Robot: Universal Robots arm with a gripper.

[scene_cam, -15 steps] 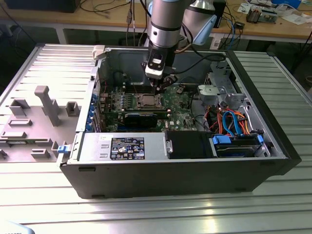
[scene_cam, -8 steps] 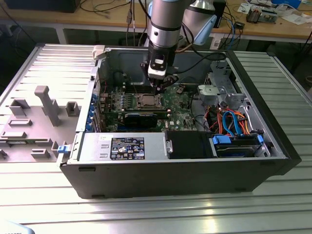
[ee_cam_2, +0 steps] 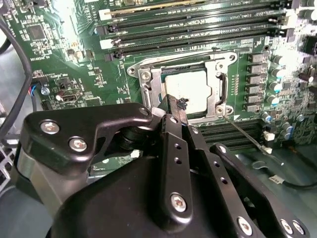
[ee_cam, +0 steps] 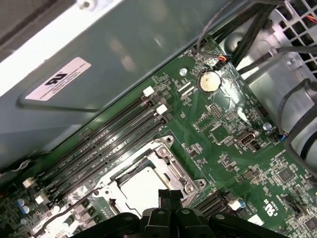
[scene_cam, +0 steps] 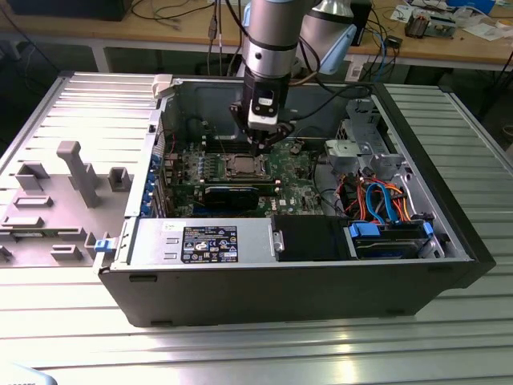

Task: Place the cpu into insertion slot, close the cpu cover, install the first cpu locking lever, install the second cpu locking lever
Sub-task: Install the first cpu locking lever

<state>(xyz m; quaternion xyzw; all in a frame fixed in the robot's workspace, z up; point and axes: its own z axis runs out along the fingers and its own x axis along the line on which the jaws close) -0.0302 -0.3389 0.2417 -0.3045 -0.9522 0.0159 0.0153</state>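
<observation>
Directly above the insertion slot (ee_cam: 166,148) we find the gripper (ee_cam_2: 177,108), its fingers pressed together and holding nothing, tips just beside the slot's edge. Inside the slot the cpu (ee_cam_2: 188,91) lies flat, silvery face up. Being square, it has no long axis; its edges run parallel to the memory slots (ee_cam_2: 198,29) beside the slot. Over it the cpu cover (ee_cam_2: 220,87) looks lowered. One thin locking lever (ee_cam_2: 242,135) splays away from the slot's corner. We judge the narrow tips could slip off that wire and scrape the circuit board (ee_cam_2: 74,64).
</observation>
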